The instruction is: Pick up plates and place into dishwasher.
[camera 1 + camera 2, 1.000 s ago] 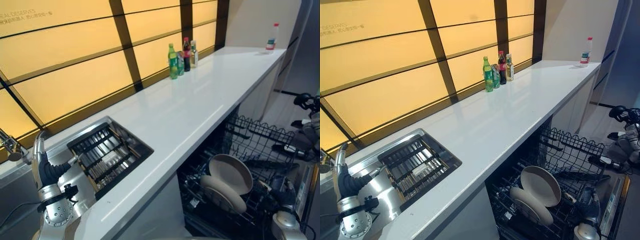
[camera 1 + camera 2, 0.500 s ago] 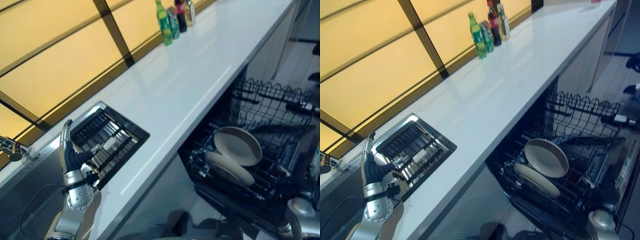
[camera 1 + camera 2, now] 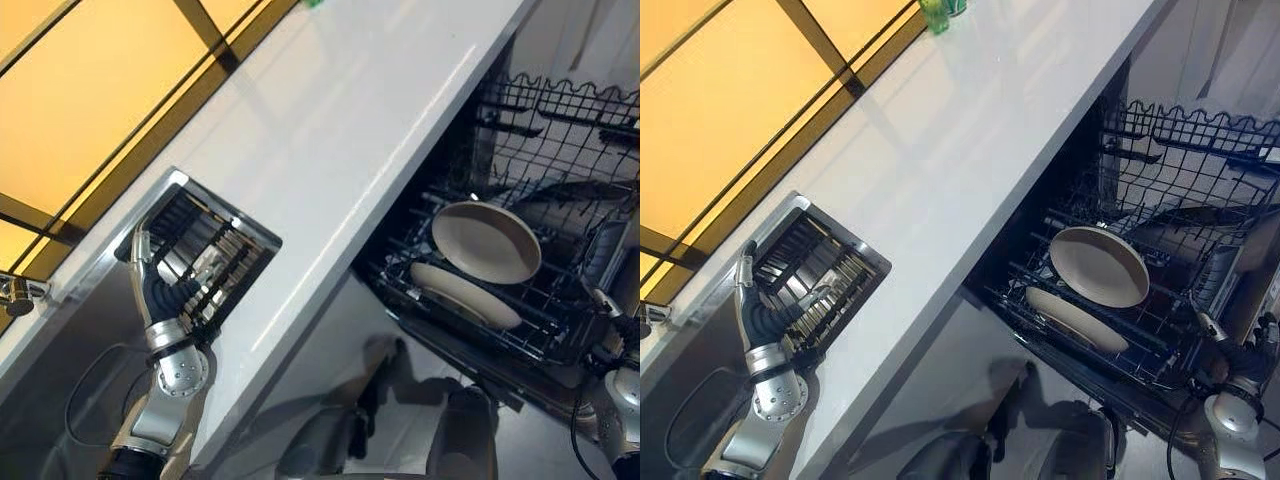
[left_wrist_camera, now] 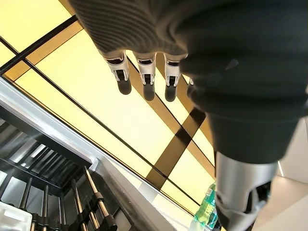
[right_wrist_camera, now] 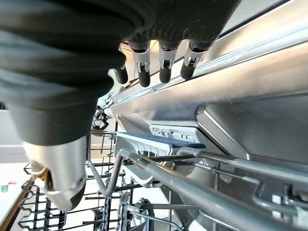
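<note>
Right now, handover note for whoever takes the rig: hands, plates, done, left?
Left robot hand: open, empty, raised over the dark slatted rack in the steel sink.
Right robot hand: open, empty, low beside the pulled-out black wire dishwasher rack.
Two beige round plates stand tilted in that wire rack, one behind the other.
Done: those two are loaded.
Left: I see no further plates on the white counter; check the sink.
</note>
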You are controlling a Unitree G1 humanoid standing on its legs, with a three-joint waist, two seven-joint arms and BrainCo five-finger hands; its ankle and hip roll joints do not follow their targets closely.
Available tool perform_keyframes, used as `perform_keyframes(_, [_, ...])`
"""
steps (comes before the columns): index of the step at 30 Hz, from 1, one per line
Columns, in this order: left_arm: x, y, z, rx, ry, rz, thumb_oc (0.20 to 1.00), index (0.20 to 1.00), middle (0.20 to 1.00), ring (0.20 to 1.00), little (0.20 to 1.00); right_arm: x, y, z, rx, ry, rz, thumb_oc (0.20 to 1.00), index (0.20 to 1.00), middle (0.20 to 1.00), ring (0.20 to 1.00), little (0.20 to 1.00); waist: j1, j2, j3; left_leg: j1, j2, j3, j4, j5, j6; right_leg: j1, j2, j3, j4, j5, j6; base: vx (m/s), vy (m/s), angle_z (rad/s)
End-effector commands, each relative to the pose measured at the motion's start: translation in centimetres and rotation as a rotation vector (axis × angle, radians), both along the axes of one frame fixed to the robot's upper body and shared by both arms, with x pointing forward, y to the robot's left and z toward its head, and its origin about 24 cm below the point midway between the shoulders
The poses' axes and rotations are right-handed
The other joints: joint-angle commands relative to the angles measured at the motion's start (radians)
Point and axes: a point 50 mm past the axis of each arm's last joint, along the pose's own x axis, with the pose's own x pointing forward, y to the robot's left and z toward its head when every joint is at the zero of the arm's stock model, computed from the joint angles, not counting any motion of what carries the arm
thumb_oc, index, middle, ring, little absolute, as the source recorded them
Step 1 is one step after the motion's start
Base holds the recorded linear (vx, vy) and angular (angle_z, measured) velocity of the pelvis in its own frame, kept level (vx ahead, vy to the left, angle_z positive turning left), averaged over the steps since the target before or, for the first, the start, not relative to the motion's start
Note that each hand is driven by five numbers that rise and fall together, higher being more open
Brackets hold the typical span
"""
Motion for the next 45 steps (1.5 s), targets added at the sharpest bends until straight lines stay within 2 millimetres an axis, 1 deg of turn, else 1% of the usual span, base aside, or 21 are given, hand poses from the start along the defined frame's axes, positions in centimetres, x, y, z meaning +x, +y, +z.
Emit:
perform_keyframes(1, [0.1, -0.2, 2.2, -0.002, -0.137, 0.003, 1.0, 1.0, 1.0, 1.0, 1.0, 5.0, 4.8, 1.8, 0.022, -0.142, 0.328, 1.0, 1.0, 1.0, 1.0, 1.0, 0.019, 0.003, 0.061, -0.051, -0.04, 0.094, 0.121, -0.043, 0.016, 0.08, 0.012, -0.014, -0.152, 0.12, 0.004, 0.0, 0.1, -0.07])
perform_keyframes(4, [0.1, -0.4, 2.2, -0.01, -0.154, 0.011, 1.0, 1.0, 1.0, 1.0, 1.0, 5.8, 6.3, 1.8, 0.046, -0.169, 0.366, 1.0, 1.0, 1.0, 1.0, 1.0, 0.024, 0.01, 0.075, -0.052, -0.042, 0.098, 0.114, -0.036, 0.022, 0.092, 0.007, -0.011, -0.176, 0.13, 0.007, 0.0, 0.095, -0.08])
perform_keyframes(6, [0.1, -0.5, 2.4, -0.016, -0.167, 0.015, 1.0, 1.0, 1.0, 1.0, 1.0, 6.5, 7.3, 2.1, 0.056, -0.192, 0.394, 1.0, 1.0, 1.0, 1.0, 1.0, 0.029, 0.015, 0.085, -0.06, -0.043, 0.099, 0.108, -0.03, 0.027, 0.094, 0.004, -0.01, -0.191, 0.137, 0.007, -0.04, 0.083, -0.05])
perform_keyframes(10, [0.5, -0.8, 2.8, -0.026, -0.194, 0.026, 1.0, 1.0, 1.0, 1.0, 1.0, 8.4, 9.4, 3.5, 0.047, -0.218, 0.46, 1.0, 1.0, 1.0, 1.0, 1.0, 0.04, 0.027, 0.107, -0.087, -0.044, 0.102, 0.107, -0.019, 0.031, 0.081, 0.0, -0.01, -0.205, 0.146, 0.002, -0.08, 0.073, -0.05])
perform_keyframes(15, [1.0, -0.8, 3.1, -0.043, -0.216, 0.043, 1.0, 1.0, 1.0, 1.0, 1.0, 10.7, 13.0, 5.1, 0.008, -0.232, 0.528, 1.0, 1.0, 1.0, 1.0, 1.0, 0.058, 0.035, 0.126, -0.123, -0.046, 0.104, 0.119, -0.007, 0.033, 0.048, -0.001, -0.012, -0.192, 0.152, -0.009, -0.06, 0.066, -0.14])
perform_keyframes(16, [1.0, -0.8, 3.1, -0.044, -0.218, 0.044, 1.0, 1.0, 1.0, 1.0, 1.0, 10.9, 13.4, 5.2, 0.006, -0.233, 0.536, 1.0, 1.0, 1.0, 1.0, 1.0, 0.06, 0.035, 0.126, -0.125, -0.046, 0.104, 0.12, -0.006, 0.034, 0.045, -0.001, -0.012, -0.189, 0.152, -0.01, -0.01, 0.072, -0.17])
perform_keyframes(17, [1.1, -0.7, 3.2, -0.048, -0.22, 0.047, 1.0, 1.0, 1.0, 1.0, 1.0, 11.1, 14.2, 5.3, -0.001, -0.231, 0.556, 1.0, 1.0, 1.0, 1.0, 1.0, 0.065, 0.034, 0.126, -0.126, -0.047, 0.104, 0.12, -0.003, 0.035, 0.042, -0.002, -0.014, -0.187, 0.155, -0.013, 0.01, 0.074, -0.15])
perform_keyframes(21, [1.0, -0.8, 3.1, -0.062, -0.215, 0.047, 1.0, 1.0, 1.0, 1.0, 1.0, 11.3, 15.9, 4.7, 0.01, -0.199, 0.619, 1.0, 1.0, 1.0, 1.0, 1.0, 0.075, 0.033, 0.12, -0.122, -0.051, 0.104, 0.12, 0.004, 0.039, 0.037, -0.008, -0.021, -0.174, 0.157, -0.015, 0.03, 0.086, -0.08])
perform_keyframes(26, [0.7, -1.0, 2.4, -0.076, -0.191, 0.043, 1.0, 1.0, 1.0, 1.0, 1.0, 10.8, 18.4, 3.4, -0.027, -0.122, 0.72, 1.0, 1.0, 1.0, 1.0, 1.0, 0.09, 0.03, 0.104, -0.115, -0.055, 0.099, 0.114, 0.01, 0.041, 0.036, -0.014, -0.032, -0.162, 0.156, -0.018, 0.03, 0.062, -0.03])
perform_keyframes(29, [0.4, -1.0, 2.0, -0.073, -0.178, 0.042, 1.0, 1.0, 1.0, 1.0, 1.0, 10.5, 19.6, 3.1, -0.039, -0.109, 0.729, 1.0, 1.0, 1.0, 1.0, 1.0, 0.106, 0.022, 0.096, -0.105, -0.057, 0.091, 0.111, 0.012, 0.041, 0.046, -0.016, -0.045, -0.157, 0.154, -0.019, 0.03, 0.01, 0.01])
perform_keyframes(32, [0.1, -0.9, 1.8, -0.069, -0.173, 0.039, 1.0, 1.0, 1.0, 1.0, 1.0, 10.5, 19.7, 2.9, -0.028, -0.105, 0.729, 1.0, 1.0, 1.0, 1.0, 1.0, 0.119, 0.022, 0.09, -0.095, -0.061, 0.081, 0.105, 0.015, 0.041, 0.056, -0.021, -0.061, -0.155, 0.151, -0.018, 0.02, 0.013, 0.02])
perform_keyframes(38, [-0.3, -0.6, 1.5, -0.063, -0.162, 0.019, 1.0, 1.0, 1.0, 1.0, 1.0, 10.7, 20.0, 2.9, -0.083, -0.085, 0.733, 1.0, 1.0, 1.0, 1.0, 1.0, 0.141, 0.022, 0.082, -0.094, -0.063, 0.07, 0.106, 0.015, 0.041, 0.059, -0.03, -0.084, -0.14, 0.147, -0.017, 0.0, -0.005, 0.01])
perform_keyframes(40, [-0.5, -0.5, 1.5, -0.061, -0.162, 0.016, 1.0, 1.0, 1.0, 1.0, 1.0, 10.6, 20.0, 2.9, -0.142, -0.065, 0.712, 1.0, 1.0, 1.0, 1.0, 1.0, 0.145, 0.02, 0.079, -0.089, -0.063, 0.068, 0.104, 0.015, 0.04, 0.063, -0.031, -0.088, -0.141, 0.148, -0.016, 0.0, -0.011, 0.02])
perform_keyframes(42, [-0.6, -0.5, 1.5, -0.059, -0.168, 0.015, 1.0, 1.0, 1.0, 1.0, 1.0, 10.6, 19.7, 2.9, -0.202, -0.037, 0.653, 1.0, 1.0, 1.0, 1.0, 1.0, 0.146, 0.018, 0.077, -0.085, -0.063, 0.067, 0.102, 0.015, 0.04, 0.066, -0.03, -0.09, -0.143, 0.148, -0.016, 0.01, -0.022, 0.09])
perform_keyframes(43, [-0.6, -0.6, 1.6, -0.057, -0.169, 0.014, 1.0, 1.0, 1.0, 1.0, 1.0, 10.6, 19.0, 2.8, -0.291, 0.001, 0.57, 1.0, 1.0, 1.0, 1.0, 1.0, 0.144, 0.014, 0.079, -0.078, -0.065, 0.067, 0.104, 0.009, 0.041, 0.072, -0.033, -0.092, -0.137, 0.14, -0.015, 0.0, 0.0, 0.0])
perform_keyframes(45, [-0.7, -0.6, 1.6, -0.055, -0.17, 0.016, 1.0, 1.0, 1.0, 1.0, 1.0, 10.5, 17.4, 3.0, -0.382, 0.05, 0.424, 1.0, 1.0, 1.0, 1.0, 1.0, 0.145, 0.013, 0.076, -0.08, -0.061, 0.066, 0.105, 0.011, 0.042, 0.072, -0.03, -0.092, -0.143, 0.15, -0.015, 0.01, -0.013, -0.03])
